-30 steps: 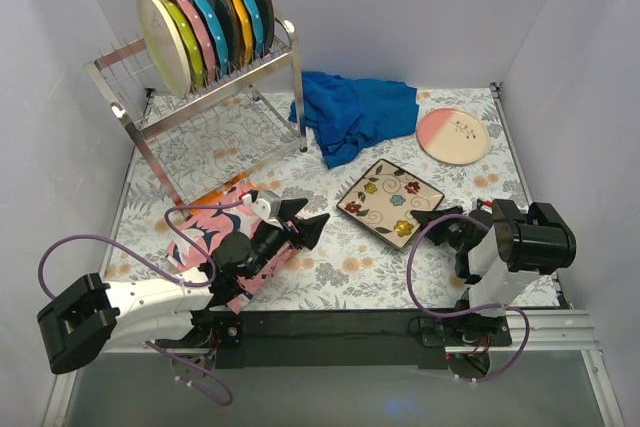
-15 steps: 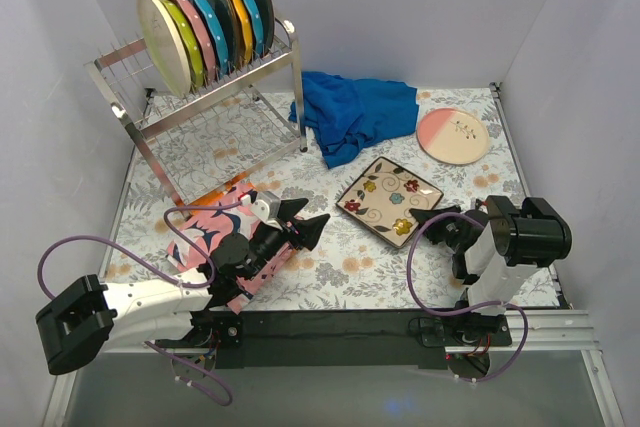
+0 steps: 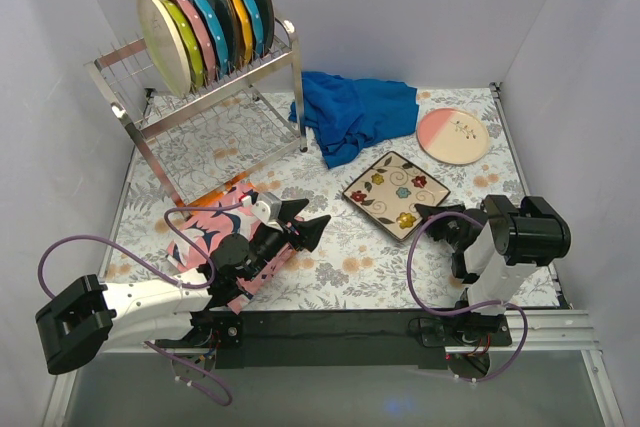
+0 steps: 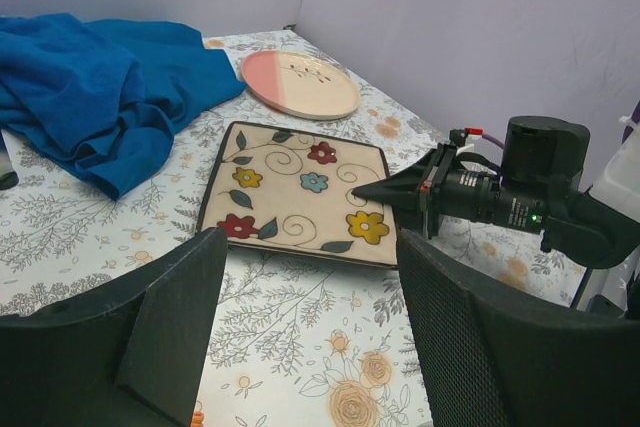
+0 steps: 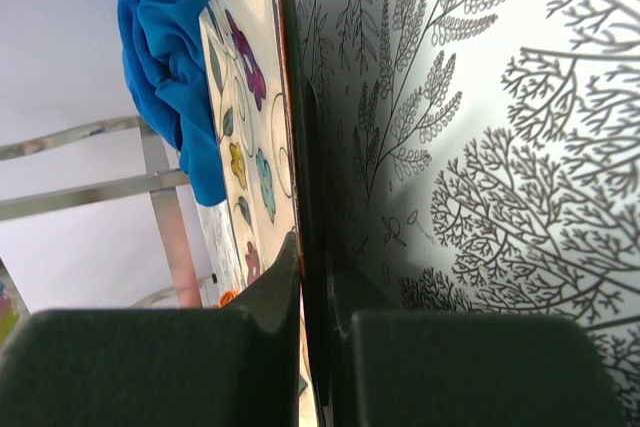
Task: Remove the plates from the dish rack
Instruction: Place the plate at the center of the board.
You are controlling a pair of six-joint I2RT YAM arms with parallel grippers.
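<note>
The silver wire dish rack stands at the back left with several plates upright in its top row: cream, yellow-green, pink, teal, orange and dark teal. The square cream floral plate lies low over the table at centre right. My right gripper is shut on its near right edge; the fingers pinch the rim in the right wrist view. A pink-and-cream round plate lies flat at the back right. My left gripper is open and empty, facing the square plate.
A crumpled blue cloth lies between the rack and the round plate. A folded pink patterned cloth lies under my left arm. White walls enclose the floral-covered table on three sides.
My right gripper has shifted the square floral plate a little back and to the right, turning it slightly. My left arm has barely moved.
</note>
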